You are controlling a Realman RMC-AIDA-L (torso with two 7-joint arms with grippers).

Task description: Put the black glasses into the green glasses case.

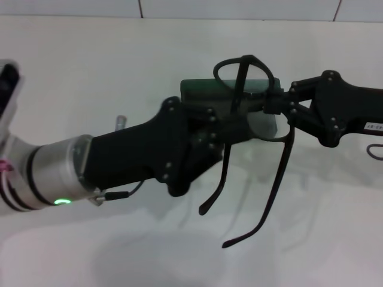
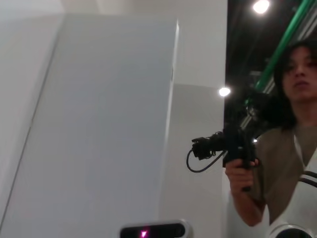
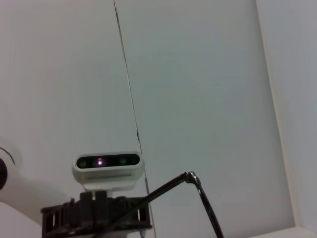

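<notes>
The black glasses (image 1: 258, 122) hang in the air over the table's middle, lenses up and both temple arms dangling down. My right gripper (image 1: 274, 103) comes in from the right and is shut on the frame near the bridge. My left gripper (image 1: 234, 128) reaches in from the left and meets the glasses at the lower lens. The green glasses case (image 1: 206, 94) lies on the table behind both grippers, its lid closed and its near part hidden by the left gripper. A thin black temple arm (image 3: 200, 196) of the glasses shows in the right wrist view.
The white table (image 1: 119, 72) runs to a tiled wall at the back. A small grey part sticks out from the left arm. A person (image 2: 292, 148) holding a camera stands in the left wrist view. My left wrist camera (image 3: 108, 166) shows in the right wrist view.
</notes>
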